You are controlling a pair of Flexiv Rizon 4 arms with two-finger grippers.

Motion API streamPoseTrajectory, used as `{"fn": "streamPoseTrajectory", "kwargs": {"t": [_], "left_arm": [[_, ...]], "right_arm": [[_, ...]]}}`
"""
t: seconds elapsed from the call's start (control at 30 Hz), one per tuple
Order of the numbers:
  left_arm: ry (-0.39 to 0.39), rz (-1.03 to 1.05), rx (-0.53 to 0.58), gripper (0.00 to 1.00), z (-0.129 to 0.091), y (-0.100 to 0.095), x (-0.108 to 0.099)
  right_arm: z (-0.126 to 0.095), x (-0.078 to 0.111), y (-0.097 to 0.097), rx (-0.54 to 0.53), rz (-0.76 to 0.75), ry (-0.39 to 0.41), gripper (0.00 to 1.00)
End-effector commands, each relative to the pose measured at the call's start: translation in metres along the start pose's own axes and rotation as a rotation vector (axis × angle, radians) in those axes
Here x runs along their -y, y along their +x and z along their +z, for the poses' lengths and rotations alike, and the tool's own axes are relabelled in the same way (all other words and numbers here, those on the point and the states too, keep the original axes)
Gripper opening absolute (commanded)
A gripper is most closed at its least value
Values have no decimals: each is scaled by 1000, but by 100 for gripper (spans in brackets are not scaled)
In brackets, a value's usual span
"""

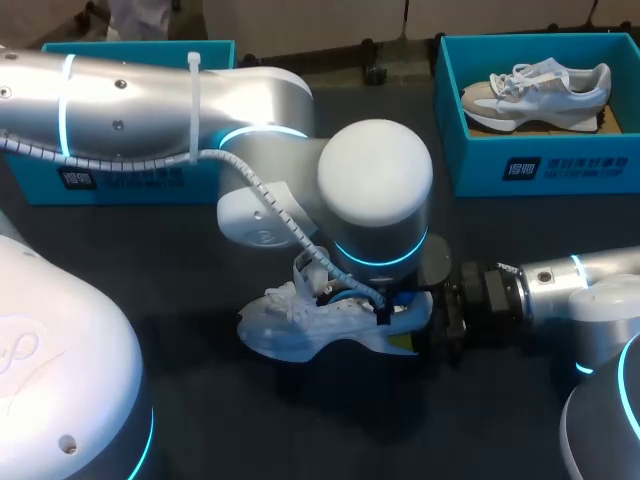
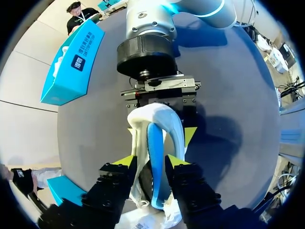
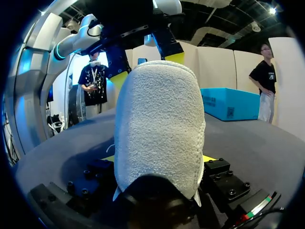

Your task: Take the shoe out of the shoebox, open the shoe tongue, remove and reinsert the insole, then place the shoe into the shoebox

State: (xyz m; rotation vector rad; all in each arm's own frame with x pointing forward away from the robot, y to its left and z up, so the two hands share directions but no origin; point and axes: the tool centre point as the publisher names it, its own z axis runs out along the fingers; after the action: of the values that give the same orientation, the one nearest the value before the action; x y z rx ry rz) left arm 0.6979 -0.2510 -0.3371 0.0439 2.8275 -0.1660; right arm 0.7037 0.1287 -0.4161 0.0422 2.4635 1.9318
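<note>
A white shoe (image 1: 290, 325) stands upright at mid-table, toe to the left. In the left wrist view the shoe (image 2: 167, 121) shows its opening, with a blue insole (image 2: 155, 162) standing on edge inside. My left gripper (image 2: 150, 161) pinches one white side wall and the insole together, a yellow tip touching each side. In the head view that gripper is hidden under its wrist. My right gripper (image 1: 422, 330) comes in from the right and is shut on the heel, which fills the right wrist view as a fuzzy white heel (image 3: 159, 129) between the right gripper's (image 3: 159, 160) fingers.
A teal shoebox (image 1: 545, 170) at the back right holds a second grey-white shoe (image 1: 535, 92). Another teal box (image 1: 120, 185) stands at the back left, partly behind my left arm. Dark tabletop lies in front of the shoe.
</note>
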Motion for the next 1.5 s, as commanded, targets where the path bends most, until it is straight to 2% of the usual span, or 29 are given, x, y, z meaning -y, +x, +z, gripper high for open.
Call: {"fn": "streamPoseTrajectory", "kwargs": {"t": [0.03,0.07,0.13,0.43,0.83,1.5], "left_arm": [[1,2,5,29,2,2,-2],[2,3,5,22,2,3,-2],[6,4,10,0,1,3,-2],[21,-16,43,0,1,5,-5],[71,-124,170,0,-7,4,-6],[106,-247,268,0,-15,-13,6]], "right_arm": [[1,1,0,-3,1,6,0],[1,1,0,-3,1,6,0],[1,1,0,-3,1,6,0],[1,1,0,-3,1,6,0],[1,1,0,-3,1,6,0],[1,1,0,-3,1,6,0]]}}
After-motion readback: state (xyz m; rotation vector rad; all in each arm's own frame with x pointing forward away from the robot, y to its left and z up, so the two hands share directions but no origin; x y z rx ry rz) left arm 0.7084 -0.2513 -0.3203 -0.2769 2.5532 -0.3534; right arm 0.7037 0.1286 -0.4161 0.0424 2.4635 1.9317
